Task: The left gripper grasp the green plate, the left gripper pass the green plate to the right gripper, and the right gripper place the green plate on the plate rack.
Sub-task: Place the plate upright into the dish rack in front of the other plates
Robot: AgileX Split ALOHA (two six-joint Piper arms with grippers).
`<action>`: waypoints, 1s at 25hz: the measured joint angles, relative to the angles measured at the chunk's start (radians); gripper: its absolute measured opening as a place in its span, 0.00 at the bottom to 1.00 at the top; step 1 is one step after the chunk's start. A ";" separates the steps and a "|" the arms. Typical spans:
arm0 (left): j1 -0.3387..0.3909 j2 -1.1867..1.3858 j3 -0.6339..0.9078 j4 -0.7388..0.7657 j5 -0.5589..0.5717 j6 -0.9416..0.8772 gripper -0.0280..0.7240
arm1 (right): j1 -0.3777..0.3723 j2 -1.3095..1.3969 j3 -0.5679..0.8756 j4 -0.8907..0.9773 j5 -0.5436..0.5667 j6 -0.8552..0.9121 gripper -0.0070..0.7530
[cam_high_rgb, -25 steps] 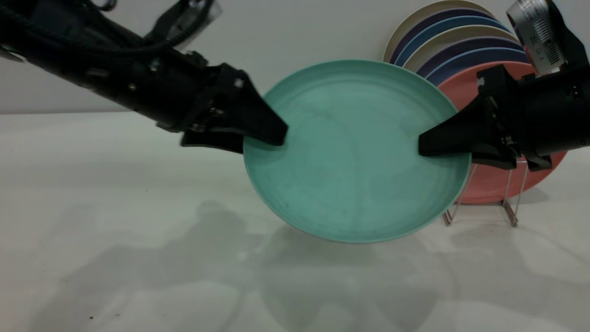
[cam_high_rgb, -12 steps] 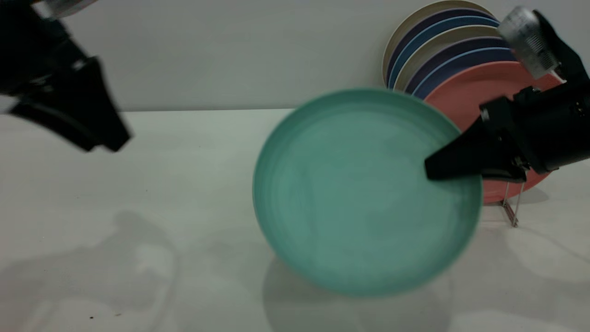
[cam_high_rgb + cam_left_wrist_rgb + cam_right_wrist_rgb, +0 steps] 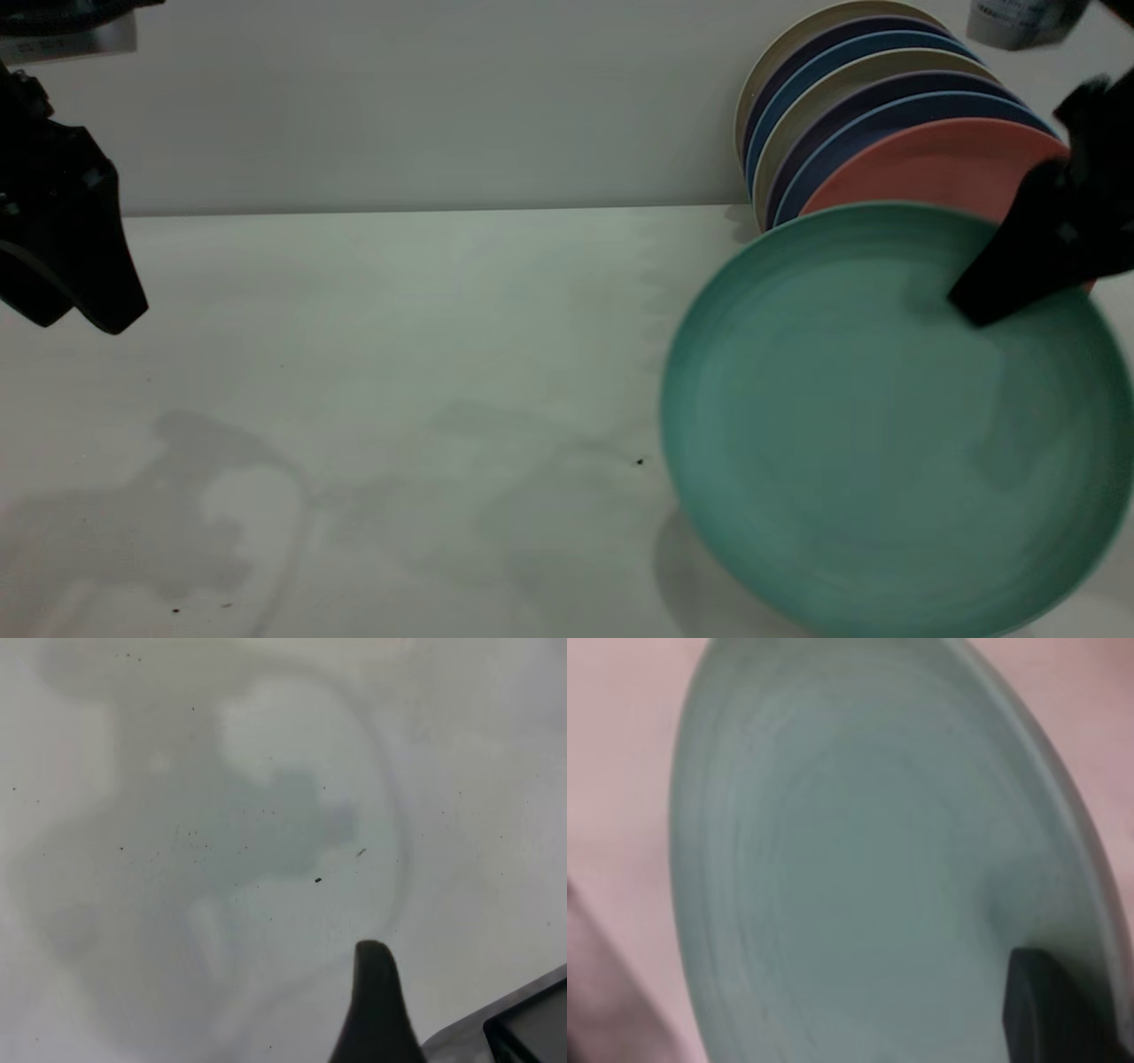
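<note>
Now: right gripper (image 3: 970,310) clamped on the green plate (image 3: 886,425).
Left gripper (image 3: 80,310) far from plate; jaw state indeterminate. No legible writing.

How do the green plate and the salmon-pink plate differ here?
The green plate hangs tilted in the right claw, in front; the salmon-pink plate stands behind it, foremost in the row of plates. Green shows its whole face; pink only its top. Both are round, with low rims.

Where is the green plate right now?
In the exterior view the green plate hangs at the right, held at its upper rim by the right gripper, in front of the salmon-pink plate.
</note>
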 joint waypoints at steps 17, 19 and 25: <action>0.000 0.000 0.000 0.004 -0.001 -0.004 0.79 | 0.225 -0.055 -0.157 -0.700 -0.081 0.145 0.09; 0.000 0.000 0.000 0.004 -0.001 -0.004 0.79 | 0.225 -0.055 -0.184 -0.762 -0.071 0.149 0.09; 0.000 0.000 0.000 0.004 -0.002 -0.004 0.79 | 0.225 -0.055 -0.280 -0.848 0.000 0.138 0.08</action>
